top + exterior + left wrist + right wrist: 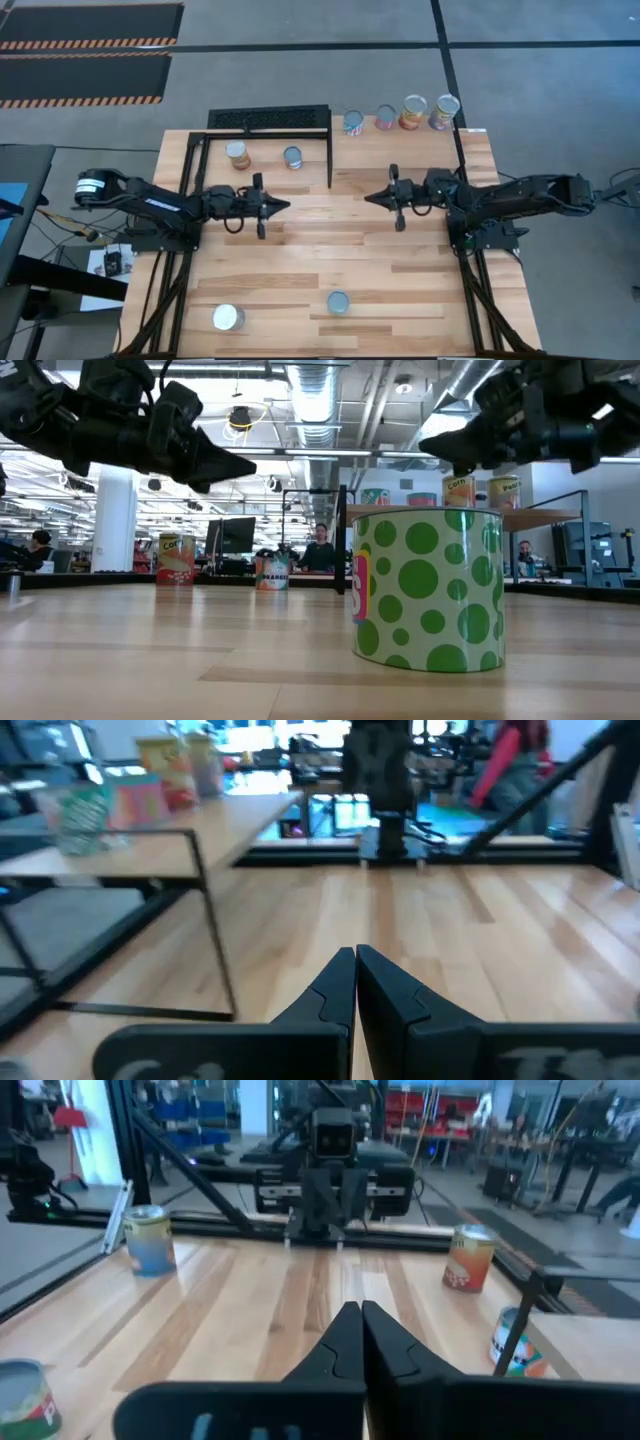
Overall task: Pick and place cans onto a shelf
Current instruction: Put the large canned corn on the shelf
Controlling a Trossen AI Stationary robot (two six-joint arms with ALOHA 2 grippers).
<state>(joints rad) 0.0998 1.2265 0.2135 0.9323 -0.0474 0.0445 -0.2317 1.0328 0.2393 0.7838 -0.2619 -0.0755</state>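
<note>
Both grippers, left (287, 205) and right (366, 198), are pinched shut and empty; they hang well clear of the green-dotted can (338, 302).

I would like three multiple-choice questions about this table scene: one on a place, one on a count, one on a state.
1. The row of four cans stands
A. along the far edge of the table
B. along its near edge
C. between the two arms

2. How many cans does the high view show in all?
A. five
B. eight
C. eleven

3. The left tool and right tool are
A. wide open
B. each gripping a can
C. shut and empty

Key: 1 A, the row lines the far edge; 2 B, four there, two by the black frame, two in front; 3 C, fingers meet with nothing between.
</note>
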